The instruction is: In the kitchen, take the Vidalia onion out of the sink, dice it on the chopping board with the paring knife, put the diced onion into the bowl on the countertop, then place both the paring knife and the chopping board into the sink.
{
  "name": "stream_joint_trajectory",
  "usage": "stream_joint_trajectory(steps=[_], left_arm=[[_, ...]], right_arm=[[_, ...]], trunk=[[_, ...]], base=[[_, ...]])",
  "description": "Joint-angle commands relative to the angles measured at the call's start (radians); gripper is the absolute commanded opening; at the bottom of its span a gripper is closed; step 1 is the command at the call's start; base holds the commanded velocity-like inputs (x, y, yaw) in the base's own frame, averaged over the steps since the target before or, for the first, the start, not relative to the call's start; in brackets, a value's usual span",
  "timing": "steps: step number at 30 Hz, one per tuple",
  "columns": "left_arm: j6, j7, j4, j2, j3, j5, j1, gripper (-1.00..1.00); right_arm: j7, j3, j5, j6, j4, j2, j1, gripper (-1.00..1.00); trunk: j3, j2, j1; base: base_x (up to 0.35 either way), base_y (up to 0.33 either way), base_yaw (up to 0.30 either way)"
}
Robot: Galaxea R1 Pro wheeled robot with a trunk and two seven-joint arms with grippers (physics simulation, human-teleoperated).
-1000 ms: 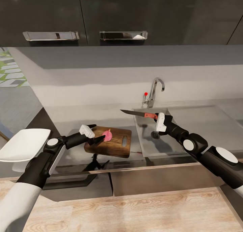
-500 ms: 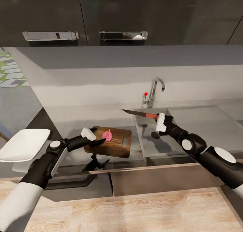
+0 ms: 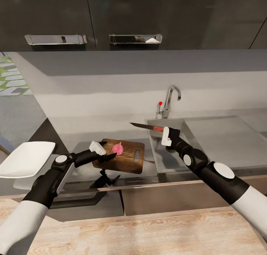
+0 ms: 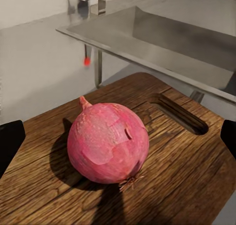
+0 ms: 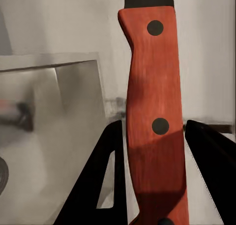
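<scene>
Head view first: the onion sits on the chopping board, a dark grainy wooden slab on the grey bench just left of the steel sink. The left claw is just beside the onion, fingers spread, nothing in them. The right claw is pinching the paring knife by its reddish handle, blade pointing left over the gap between sink and board. The white bowl is way off left.

Left wrist view: the onion is round with papery, smooth pink skin and a little stem nub. I'd guess it's firm but rolls easily, so pin it across the widest part. The board looks stiff and heavy-ish; its oval slot is the obvious grab spot.

Right wrist view: the knife handle is smooth red wood with dark rivets, clamped between the black fingers. It's slim and probably slippery, so a mid-handle grip makes sense.
</scene>
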Motion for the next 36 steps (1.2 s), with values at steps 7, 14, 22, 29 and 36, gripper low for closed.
stream_joint_trajectory(steps=[7, 14, 22, 29, 36], left_arm=[[0.010, -0.002, -0.001, 0.002, -0.002, 0.009, -0.001, 1.00], [0.010, -0.002, -0.001, 0.003, -0.001, 0.009, -0.001, 1.00], [0.010, -0.002, -0.002, 0.004, -0.003, 0.008, 0.000, 1.00], [0.010, -0.002, -0.003, 0.002, -0.003, 0.008, -0.001, 1.00], [0.010, -0.002, -0.004, 0.001, -0.007, 0.008, -0.001, 1.00]], right_arm=[[0.005, -0.002, 0.029, 0.007, 0.004, 0.040, -0.002, -1.00], [0.001, -0.014, 0.034, 0.007, 0.052, 0.094, -0.002, -1.00], [-0.056, -0.015, 0.102, 0.007, 0.135, 0.175, -0.002, -1.00], [-0.063, -0.015, 0.120, 0.007, 0.202, 0.189, -0.002, -1.00], [-0.142, -0.013, 0.121, 0.004, 0.281, 0.232, -0.002, -1.00]], trunk=[[-0.002, -0.002, 0.001], [-0.002, -0.002, 0.001], [-0.002, -0.002, 0.001], [-0.002, -0.002, 0.001], [-0.002, -0.002, 0.001]], base=[[0.000, 0.000, 0.000], [0.000, 0.000, 0.000], [0.000, 0.000, 0.000], [0.000, 0.000, 0.000], [0.000, 0.000, 0.000]])
